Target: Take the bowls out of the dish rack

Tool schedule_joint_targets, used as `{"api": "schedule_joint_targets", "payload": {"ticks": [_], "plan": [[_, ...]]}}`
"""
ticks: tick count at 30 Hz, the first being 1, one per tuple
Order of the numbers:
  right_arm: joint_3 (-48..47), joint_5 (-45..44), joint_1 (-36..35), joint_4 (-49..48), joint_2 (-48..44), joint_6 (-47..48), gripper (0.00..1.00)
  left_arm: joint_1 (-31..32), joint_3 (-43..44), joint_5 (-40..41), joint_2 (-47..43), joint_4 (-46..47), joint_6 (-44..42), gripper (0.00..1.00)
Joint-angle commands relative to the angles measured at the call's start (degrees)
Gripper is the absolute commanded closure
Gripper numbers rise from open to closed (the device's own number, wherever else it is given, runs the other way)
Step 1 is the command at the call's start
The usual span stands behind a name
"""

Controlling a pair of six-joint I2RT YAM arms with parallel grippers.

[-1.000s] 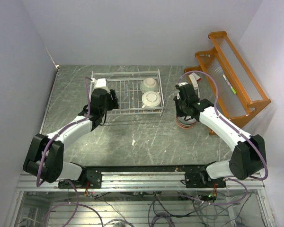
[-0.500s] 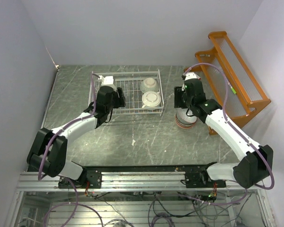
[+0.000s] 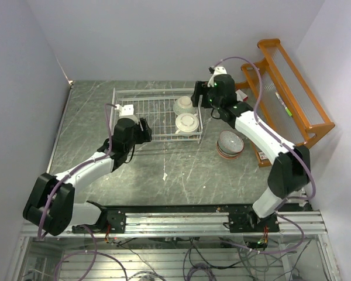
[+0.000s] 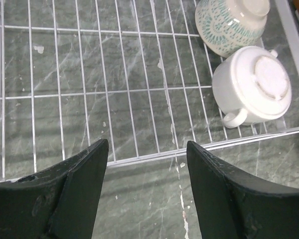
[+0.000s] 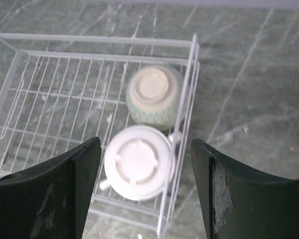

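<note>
The white wire dish rack (image 3: pixel 164 139) sits at the back middle of the table. Two upside-down bowls remain at its right end: a teal-patterned bowl (image 3: pixel 183 105) and a cream bowl with a small handle (image 3: pixel 187 123). A stack of bowls (image 3: pixel 230 144) stands on the table right of the rack. My right gripper (image 3: pixel 202 96) hovers open above the rack's right wall (image 5: pixel 182 134), looking down on the cream bowl (image 5: pixel 138 162) and patterned bowl (image 5: pixel 152 97). My left gripper (image 3: pixel 145 130) is open and empty at the rack's front rim (image 4: pixel 154 155), left of the cream bowl (image 4: pixel 251 92).
An orange wooden shelf rack (image 3: pixel 286 93) stands against the right wall, close behind the bowl stack. Walls close in the table at the left, back and right.
My right gripper opened and left the bowl stack, then swung up and left over the rack's right end. The left gripper shifted slightly along the rack's front.
</note>
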State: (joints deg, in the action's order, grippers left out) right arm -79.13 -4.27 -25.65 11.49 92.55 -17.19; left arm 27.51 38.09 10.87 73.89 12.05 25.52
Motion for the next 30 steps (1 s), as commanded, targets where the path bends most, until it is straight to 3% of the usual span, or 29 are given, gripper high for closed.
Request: {"api": "schedule_joint_targets", "payload": {"ticks": [1,13,30], "plan": [[-5.8,-0.1,-2.2,-5.4,6.8,1.6,0.20,0.7,-0.8,-1.6,-3.1,2.0,1.1,0.24],[-15.4,-6.3,-5.7,-11.2,21.2,5.3,0.10,1.4,-3.2,-2.6,-3.4,3.3,0.8,0.19],[-24.4,-16.3,-8.3,-11.2,34.9,6.4,0.14,1.8,-3.2,-1.1,-3.6,2.6,0.1,0.20]]}}
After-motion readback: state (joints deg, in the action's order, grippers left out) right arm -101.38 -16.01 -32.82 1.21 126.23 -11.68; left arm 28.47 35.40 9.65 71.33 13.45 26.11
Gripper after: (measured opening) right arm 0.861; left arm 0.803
